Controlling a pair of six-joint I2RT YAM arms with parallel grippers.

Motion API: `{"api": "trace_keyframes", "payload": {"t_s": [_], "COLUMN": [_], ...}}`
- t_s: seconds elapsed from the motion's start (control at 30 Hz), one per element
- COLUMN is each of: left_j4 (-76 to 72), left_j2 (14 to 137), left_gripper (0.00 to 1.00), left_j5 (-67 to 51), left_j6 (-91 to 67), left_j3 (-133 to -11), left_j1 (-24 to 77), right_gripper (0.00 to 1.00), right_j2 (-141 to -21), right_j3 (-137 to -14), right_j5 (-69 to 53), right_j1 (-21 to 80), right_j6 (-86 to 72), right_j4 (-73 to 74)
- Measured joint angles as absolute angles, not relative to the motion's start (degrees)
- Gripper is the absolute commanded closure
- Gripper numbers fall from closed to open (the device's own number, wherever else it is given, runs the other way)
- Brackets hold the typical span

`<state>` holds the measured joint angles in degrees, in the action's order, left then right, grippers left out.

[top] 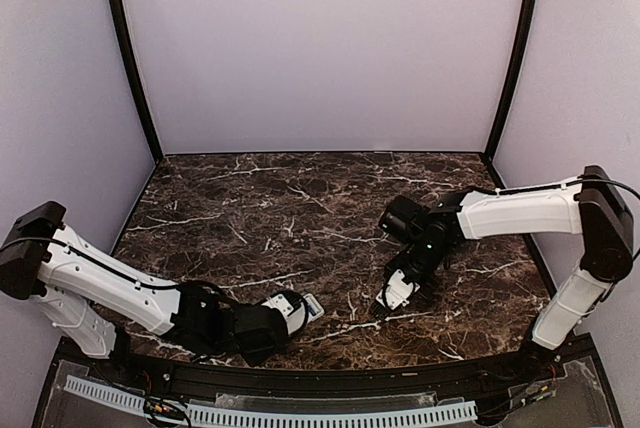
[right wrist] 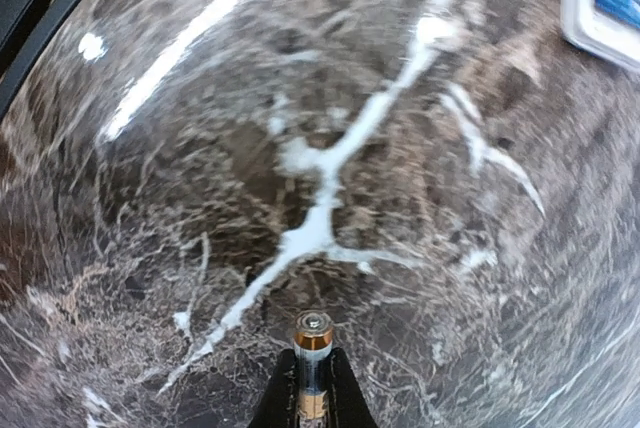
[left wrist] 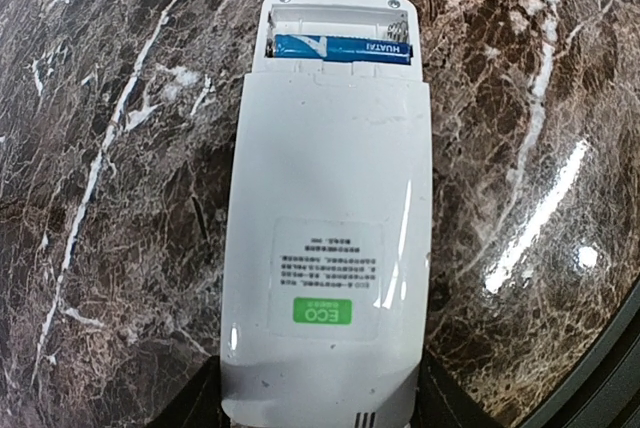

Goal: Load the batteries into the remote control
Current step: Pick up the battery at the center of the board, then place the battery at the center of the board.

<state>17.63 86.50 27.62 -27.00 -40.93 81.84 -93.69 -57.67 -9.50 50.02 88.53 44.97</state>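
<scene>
Blue battery (left wrist: 343, 47) fills one slot of the remote (left wrist: 325, 248), clamped back-up in my left gripper (top: 287, 310). My right gripper (right wrist: 312, 403) pinches the second battery (right wrist: 313, 343) nearby above the table; I judge its slot not yet filled.

Dark brown marble tabletop (top: 300, 198), white veins running all across it, glossy and catching bright streaks of light (left wrist: 540, 213). Pale lilac walls (top: 320, 48) close it in on three sides, with black poles (top: 130, 58) at the back corners and a white slotted strip (top: 270, 414) along the near edge.
</scene>
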Motion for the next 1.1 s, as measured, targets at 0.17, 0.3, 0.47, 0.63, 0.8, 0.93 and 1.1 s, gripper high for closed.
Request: {"api": "trace_keyframes", "payload": {"t_s": [0.17, 0.3, 0.47, 0.63, 0.8, 0.93, 1.1], "left_j4": [17.43, 16.10, 14.41, 13.54, 13.43, 13.45, 13.56], "left_j2": [90.30, 90.70, 90.63, 90.67, 90.89, 91.42, 92.77], "left_gripper": [1.00, 1.00, 0.90, 0.75, 0.69, 0.66, 0.58], "left_j5": [26.33, 24.62, 21.02, 17.23, 13.47, 11.60, 11.11], "left_j6": [-25.43, -23.68, -19.77, -15.66, -13.02, -12.38, -12.43], "left_j3": [-43.18, -43.72, -43.72, -44.27, -45.43, -45.89, -46.50], "left_j1": [81.84, 81.76, 81.76, 81.52, 81.54, 81.54, 81.54], "right_gripper": [1.00, 1.00, 1.00, 1.00, 1.00, 1.00, 1.00], "right_j2": [-92.79, -87.00, -79.42, -79.44, -87.09, -96.36, -102.63], "right_j3": [-64.07, -66.94, -68.82, -70.91, -71.50, -71.53, -70.78], "right_j5": [-10.04, -11.07, -12.01, -9.80, -6.76, -6.87, -7.68], "right_j1": [50.24, 50.22, 49.45, 48.27, 47.94, 47.94, 47.88], "right_j6": [71.31, 57.49, 36.42, 13.63, -4.40, -13.61, -19.62], "right_j4": [44.58, 42.74, 39.51, 39.03, 44.91, 51.33, 56.58]}}
